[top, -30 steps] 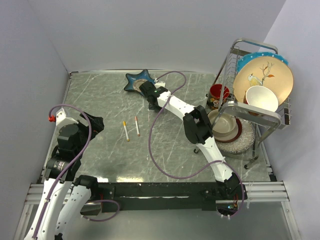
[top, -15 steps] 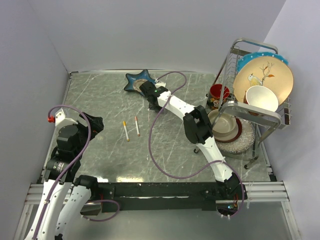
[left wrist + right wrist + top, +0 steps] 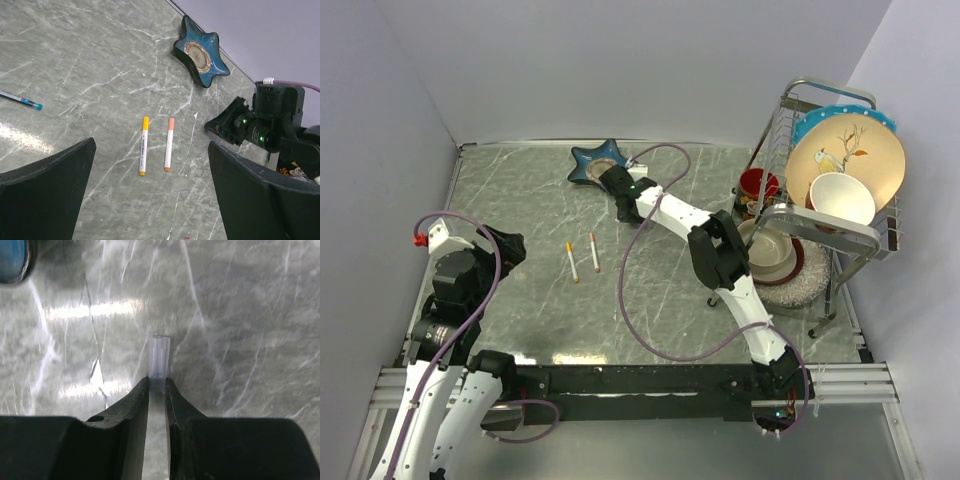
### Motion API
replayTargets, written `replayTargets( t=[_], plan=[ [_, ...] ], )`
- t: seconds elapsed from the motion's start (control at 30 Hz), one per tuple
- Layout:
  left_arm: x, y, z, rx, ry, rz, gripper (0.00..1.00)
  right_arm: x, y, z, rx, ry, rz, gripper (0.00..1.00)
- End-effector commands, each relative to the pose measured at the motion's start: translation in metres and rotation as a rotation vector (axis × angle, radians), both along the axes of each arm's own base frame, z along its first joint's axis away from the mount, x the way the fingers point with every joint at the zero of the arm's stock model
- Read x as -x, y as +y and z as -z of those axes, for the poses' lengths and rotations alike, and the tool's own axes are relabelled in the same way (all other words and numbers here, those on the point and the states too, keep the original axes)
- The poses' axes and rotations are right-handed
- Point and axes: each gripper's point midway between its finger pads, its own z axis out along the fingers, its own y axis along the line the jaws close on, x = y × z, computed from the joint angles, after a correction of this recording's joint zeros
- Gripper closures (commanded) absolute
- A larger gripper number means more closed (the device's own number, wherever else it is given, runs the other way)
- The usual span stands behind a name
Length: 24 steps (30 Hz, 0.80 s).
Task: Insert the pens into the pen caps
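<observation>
Fingers of the right gripper are pressed almost together, pinching a short clear tube by its near end. The rest of the tube juts past the fingertips above the worktop. Whether it is a cap cannot be told. This gripper hangs at about 5 o'clock from a blue star-shaped dish near the far edge.

At about 9 o'clock from the worktop's middle, two pens lie flat and nearly parallel, apart from each other. The yellow-ended pen has the orange-ended pen at its 3 o'clock. Each white barrel carries its colour at the 12 o'clock end: the yellow cap and the orange cap, each in line with and touching its barrel.

The left gripper is spread wide and holds nothing, well back from both pens. A blue-tipped pen lies at their 9 o'clock. A dish rack stands at the worktop's 3 o'clock edge.
</observation>
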Motion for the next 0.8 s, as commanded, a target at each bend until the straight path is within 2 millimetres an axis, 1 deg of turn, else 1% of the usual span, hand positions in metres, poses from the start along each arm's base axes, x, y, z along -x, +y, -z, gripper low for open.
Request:
replayTargets(
  t=[0.0, 0.03, 0.07, 0.1, 0.13, 0.17, 0.2, 0.23, 0.27, 0.3, 0.33, 0.37, 0.4, 0.43, 0.47, 0.5, 0.53, 0.57, 0.6, 0.63, 0.7, 0.73, 0.77],
  plan=[
    [-0.001, 0.004, -0.010, 0.002, -0.040, -0.019, 0.01, 0.023, -0.001, -0.015, 0.016, 0.003, -0.034, 0.79],
    [-0.001, 0.004, -0.010, 0.002, -0.041, -0.021, 0.01, 0.025, -0.002, -0.026, 0.014, -0.015, -0.031, 0.79],
    [-0.001, 0.004, -0.009, 0.002, -0.038, -0.021, 0.01, 0.036, -0.006, -0.018, 0.038, 0.006, -0.037, 0.79],
    [-0.001, 0.004, -0.010, 0.005, -0.041, -0.021, 0.01, 0.044, -0.002, -0.026, 0.034, -0.004, -0.044, 0.80],
    [-0.001, 0.004, -0.010, 0.003, -0.041, -0.021, 0.01, 0.049, -0.003, -0.027, 0.042, -0.005, -0.044, 0.80],
    [-0.001, 0.004, -0.009, 0.003, -0.039, -0.020, 0.01, 0.062, -0.008, -0.017, 0.066, 0.020, -0.053, 0.80],
    [-0.001, 0.003, -0.010, 0.005, -0.041, -0.019, 0.01, 0.069, -0.003, -0.022, 0.057, 0.010, -0.067, 0.80],
    [-0.001, 0.004, -0.010, 0.005, -0.041, -0.023, 0.01, 0.081, -0.008, -0.014, 0.078, 0.033, -0.074, 0.80],
    [-0.001, 0.004, -0.010, 0.006, -0.040, -0.023, 0.01, 0.088, -0.008, -0.012, 0.081, 0.039, -0.078, 0.80],
    [-0.001, 0.005, -0.010, 0.006, -0.039, -0.030, 0.01, 0.093, -0.006, -0.017, 0.069, 0.027, -0.090, 0.80],
    [-0.001, 0.006, -0.009, 0.007, -0.038, -0.037, 0.01, 0.107, -0.005, -0.010, 0.084, 0.042, -0.117, 0.80],
    [-0.001, 0.007, -0.010, 0.009, -0.040, -0.042, 0.00, 0.113, -0.003, -0.010, 0.085, 0.039, -0.127, 0.80],
    [0.000, 0.008, -0.010, 0.010, -0.041, -0.050, 0.01, 0.120, 0.000, -0.015, 0.077, 0.030, -0.139, 0.81],
    [0.000, 0.010, -0.010, 0.017, -0.041, -0.062, 0.01, 0.133, 0.000, -0.009, 0.094, 0.043, -0.160, 0.80],
    [-0.001, 0.011, -0.008, 0.019, -0.037, -0.072, 0.01, 0.141, 0.001, -0.008, 0.090, 0.047, -0.162, 0.80],
    [0.000, 0.013, -0.007, 0.022, -0.033, -0.085, 0.01, 0.146, 0.003, -0.014, 0.072, 0.037, -0.169, 0.80],
    [0.000, 0.019, -0.004, 0.026, -0.021, -0.125, 0.01, 0.157, -0.002, -0.004, 0.085, 0.060, -0.176, 0.80],
    [0.000, 0.022, -0.003, 0.031, -0.010, -0.148, 0.01, 0.169, 0.004, -0.003, 0.079, 0.063, -0.190, 0.80],
    [0.000, 0.025, 0.000, 0.034, -0.001, -0.172, 0.01, 0.175, 0.005, -0.005, 0.072, 0.059, -0.198, 0.80],
    [0.001, 0.029, 0.002, 0.040, 0.008, -0.205, 0.01, 0.186, 0.002, 0.001, 0.087, 0.074, -0.204, 0.80],
    [-0.001, 0.034, 0.010, 0.041, 0.040, -0.241, 0.01, 0.204, 0.006, 0.003, 0.085, 0.086, -0.221, 0.80],
    [-0.001, 0.035, 0.012, 0.065, 0.049, -0.268, 0.01, 0.212, 0.003, 0.008, 0.095, 0.099, -0.227, 0.79],
    [-0.001, 0.041, 0.023, 0.053, 0.099, -0.314, 0.01, 0.219, 0.003, 0.010, 0.097, 0.103, -0.234, 0.79]
  ],
)
